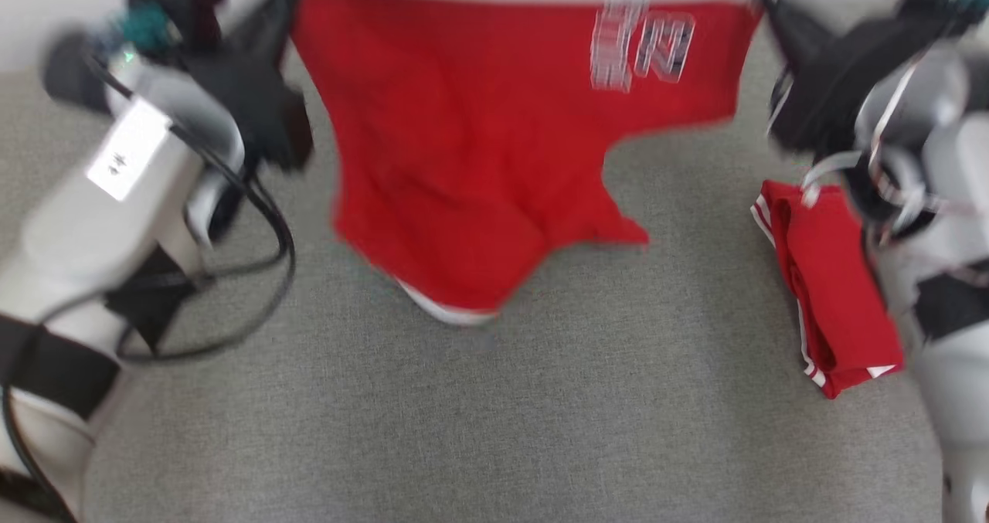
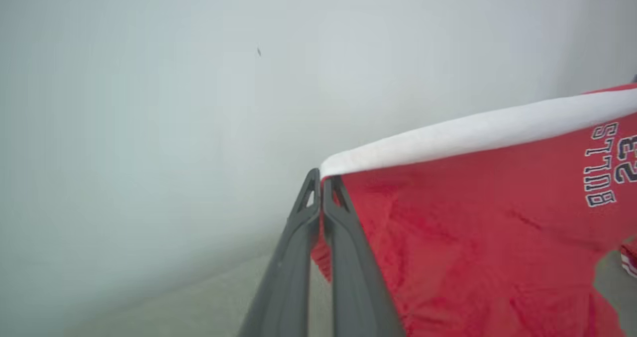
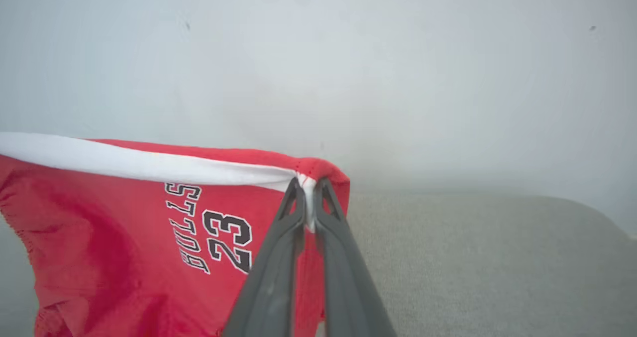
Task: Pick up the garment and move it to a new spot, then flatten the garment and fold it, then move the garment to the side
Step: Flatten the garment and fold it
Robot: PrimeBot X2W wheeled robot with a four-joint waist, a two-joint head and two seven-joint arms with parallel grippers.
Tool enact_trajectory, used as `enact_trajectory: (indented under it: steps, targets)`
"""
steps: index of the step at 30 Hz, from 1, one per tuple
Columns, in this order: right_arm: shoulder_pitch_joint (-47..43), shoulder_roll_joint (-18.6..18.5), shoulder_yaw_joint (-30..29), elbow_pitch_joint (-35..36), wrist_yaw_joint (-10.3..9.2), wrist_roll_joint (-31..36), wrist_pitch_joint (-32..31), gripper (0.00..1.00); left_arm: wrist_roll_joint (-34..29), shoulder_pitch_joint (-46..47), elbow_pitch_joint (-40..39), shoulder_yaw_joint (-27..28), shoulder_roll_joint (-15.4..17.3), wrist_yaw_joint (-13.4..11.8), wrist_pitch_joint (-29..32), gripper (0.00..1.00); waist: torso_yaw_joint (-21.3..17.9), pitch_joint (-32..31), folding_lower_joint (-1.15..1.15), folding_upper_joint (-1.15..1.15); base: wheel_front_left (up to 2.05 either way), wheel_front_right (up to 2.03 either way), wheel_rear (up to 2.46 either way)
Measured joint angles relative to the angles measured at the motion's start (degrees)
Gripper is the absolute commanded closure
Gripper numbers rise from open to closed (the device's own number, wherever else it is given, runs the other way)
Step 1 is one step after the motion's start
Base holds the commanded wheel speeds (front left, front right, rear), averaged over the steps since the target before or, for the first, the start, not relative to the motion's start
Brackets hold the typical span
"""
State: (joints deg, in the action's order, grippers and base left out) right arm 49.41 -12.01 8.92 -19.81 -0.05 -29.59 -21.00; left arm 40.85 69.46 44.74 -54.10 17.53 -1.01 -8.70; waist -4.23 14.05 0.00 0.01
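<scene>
While the left gripper (image 2: 321, 178) and right gripper (image 3: 308, 186) pinch its top corners, the garment (image 1: 463, 160) hangs.

The red shorts (image 1: 463, 160), white-banded and printed "BULLS 23", hang spread out from the corners of one side edge.

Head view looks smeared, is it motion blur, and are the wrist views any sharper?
Head view: motion blur across the frame; the print on the red shorts is smeared unreadable. Left wrist view: crisp at the left gripper and white side stripe, print legible. Right wrist view: sharp at the right gripper; soft, even light, no glare.
</scene>
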Motion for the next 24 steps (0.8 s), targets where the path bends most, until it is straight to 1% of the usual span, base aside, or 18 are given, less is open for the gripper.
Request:
enact_trajectory:
  steps: [2, 4, 5, 6, 9, 11, 12, 13, 16, 18, 21, 24]
  targets:
    - [4.0, 0.0, -1.0, -0.1, 0.01, 1.1, 3.8, 1.0, -1.9, 4.1, -0.9, 1.2, 0.3, -2.2, -3.3, 1.0, 0.0, -0.7, 0.0, 0.0, 0.0, 0.0, 0.0]
    - [6.9, -0.3, -2.0, 0.6, 0.07, 1.9, 7.6, 1.0, -4.1, 7.8, -3.4, 2.5, 0.5, -4.8, -6.6, 1.0, 0.2, -1.6, 0.0, 0.0, 0.0, 0.0, 0.0]
    - [7.4, -0.7, -2.5, 1.7, 0.14, 2.2, 9.3, 1.0, -4.9, 9.1, -4.8, 3.1, 0.5, -5.2, -6.9, 1.0, 0.3, -2.0, 0.0, -0.01, 0.0, 0.0, 0.0]
    - [7.4, -0.7, -2.5, 1.7, 0.14, 2.2, 9.3, 1.0, -4.9, 9.1, -4.8, 3.1, 0.5, -5.2, -6.9, 1.0, 0.3, -2.0, 0.0, -0.01, 0.0, 0.0, 0.0]
    - [5.8, -2.9, -3.0, 4.0, 1.03, 2.7, 12.2, 1.0, -6.6, 9.7, -9.1, 3.7, 0.5, -5.5, -6.7, 1.0, 1.0, -3.2, -0.02, -0.02, 0.0, 0.0, 0.0]
    - [1.5, -4.0, -1.9, 4.3, 2.29, 3.1, 12.3, 1.0, -6.8, 5.9, -10.5, 3.1, 0.2, -5.5, -6.4, 1.0, 1.7, -3.8, -0.02, -0.01, 0.0, 0.0, 0.0]
    - [-1.6, -4.4, -0.8, 4.0, 3.22, 3.1, 11.6, 1.0, -6.7, 2.5, -10.7, 2.3, 0.2, -5.5, -6.4, 1.0, 2.0, -4.1, -0.02, -0.01, 0.0, 0.0, 0.0]
    - [-5.1, -4.4, 0.5, 3.7, 3.75, 3.2, 11.1, 1.0, -6.7, -1.6, -10.6, 1.0, 0.4, -5.5, -6.2, 1.0, 2.4, -4.4, -0.01, -0.01, 0.0, 0.0, 0.0]
    - [-17.0, -4.3, 3.5, 3.2, 4.61, 3.2, 9.0, 1.0, -6.5, -15.4, -10.2, -3.2, 1.5, -5.5, -5.9, 1.0, 3.3, -5.2, 0.0, 0.0, 0.0, 0.0, 0.0]
    - [-22.5, -3.9, 5.0, 2.9, 4.71, 2.9, 8.0, 1.0, -6.4, -22.1, -10.1, -4.9, 2.6, -5.5, -5.7, 1.0, 3.7, -5.7, -0.01, 0.0, 0.0, 0.0, 0.0]
    - [-26.4, -3.0, 6.2, 1.8, 5.1, 2.4, 7.2, 1.0, -6.0, -27.9, -9.6, -5.9, 3.7, -5.5, -5.7, 1.0, 3.9, -6.2, -0.01, -0.01, 0.0, 0.0, 0.0]
    - [-28.3, -2.7, 6.5, 1.2, 5.1, 1.9, 6.5, 1.0, -5.9, -30.9, -8.6, -6.1, 4.0, -5.5, -5.7, 1.0, 3.5, -6.3, -0.01, -0.01, 0.0, 0.0, 0.0]
